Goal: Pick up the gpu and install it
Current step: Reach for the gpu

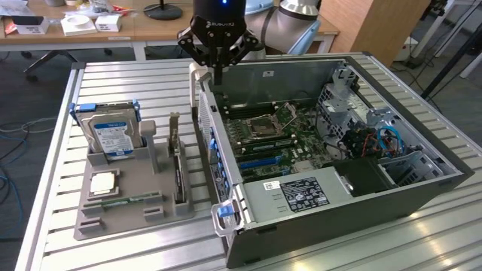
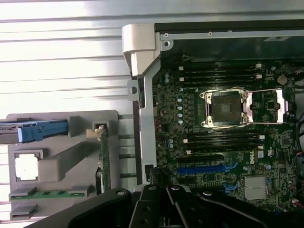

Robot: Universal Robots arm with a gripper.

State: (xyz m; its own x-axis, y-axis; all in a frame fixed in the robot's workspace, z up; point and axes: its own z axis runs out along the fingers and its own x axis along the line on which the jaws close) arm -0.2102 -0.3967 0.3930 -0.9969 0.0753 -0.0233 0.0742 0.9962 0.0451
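1. While the gripper (image 1: 217,79) hangs in the upper middle of the exterior view, above the open computer case (image 1: 339,226), its jaws are closed on nothing. The gpu (image 1: 178,175) stands on edge in the grey tray (image 1: 121,220), left of centre, near the hard drive (image 1: 113,135).
2. From the wrist, the gpu (image 2: 105,161) sits edge-on in the tray (image 2: 61,156), just beside the computer case (image 2: 145,118) and apart from the gripper (image 2: 166,192).

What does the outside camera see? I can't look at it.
A robot gripper hangs over the edge of an open computer case on a table. Beside it, a gray tray holds the gpu on edge and a hard drive.
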